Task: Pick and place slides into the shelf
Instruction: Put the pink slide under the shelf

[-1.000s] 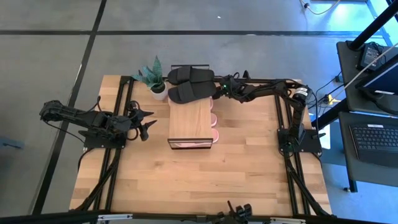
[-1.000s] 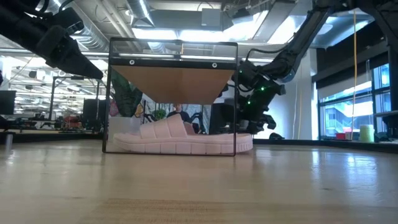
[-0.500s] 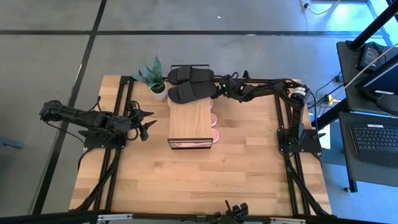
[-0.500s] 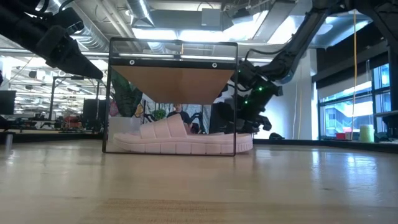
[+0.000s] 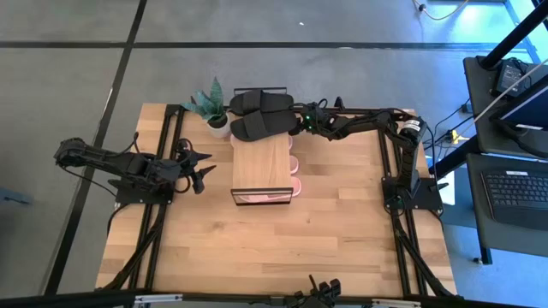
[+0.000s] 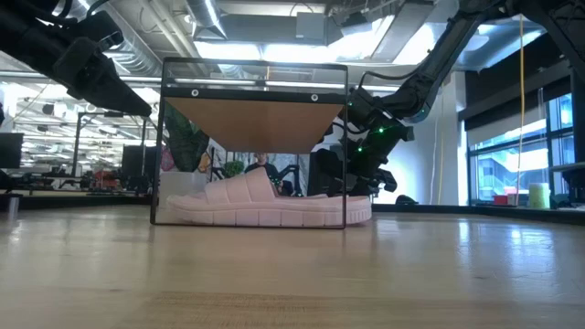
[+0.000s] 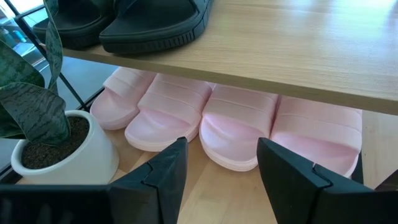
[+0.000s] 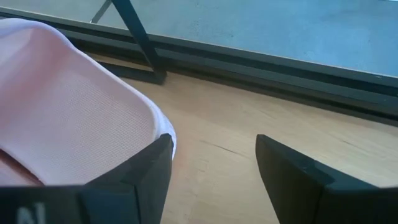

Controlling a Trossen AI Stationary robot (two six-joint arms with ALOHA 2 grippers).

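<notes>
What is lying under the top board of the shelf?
Under the shelf's top board lie pink slides, four side by side in the left wrist view. The board hides most of them from above; only their ends stick out.

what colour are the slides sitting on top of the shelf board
Black, both slides on the shelf top; clearest in the left wrist view.

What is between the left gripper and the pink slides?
Nothing visible. The open left gripper looks straight at the four pink slides under the shelf. The potted plant stands off to one side.
</notes>
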